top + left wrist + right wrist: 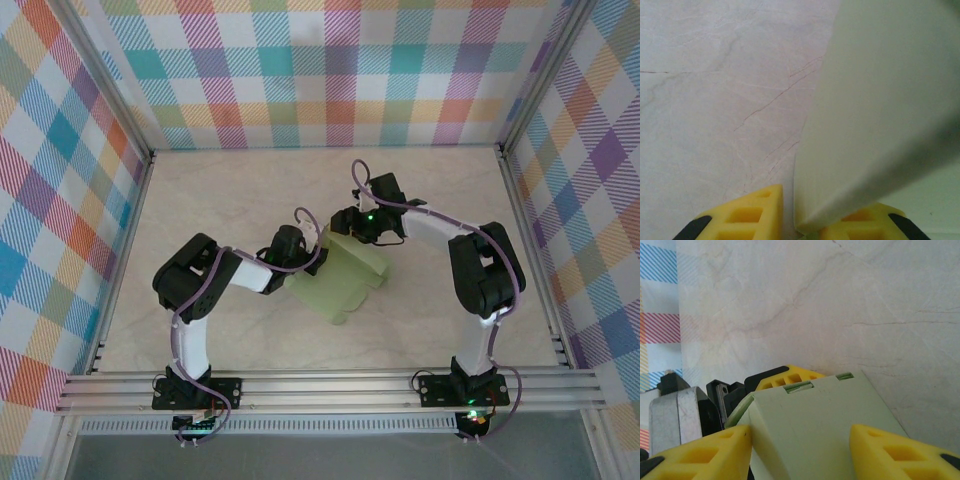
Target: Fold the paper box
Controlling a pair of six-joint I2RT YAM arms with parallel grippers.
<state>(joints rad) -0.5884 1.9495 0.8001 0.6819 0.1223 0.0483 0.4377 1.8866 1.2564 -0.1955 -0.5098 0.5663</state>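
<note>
Pale marble-look tabletop [450, 200], pastel plaid walls [300, 70]. Left gripper [800, 220] fingers are slightly open around paper box [340, 280] edge; right gripper [801, 432] fingers straddle it, grip unclear.

There are no words, numbers, labels or signs that can be read anywhere. The paper box [340, 275] is plain pale green with nothing printed on it.
</note>
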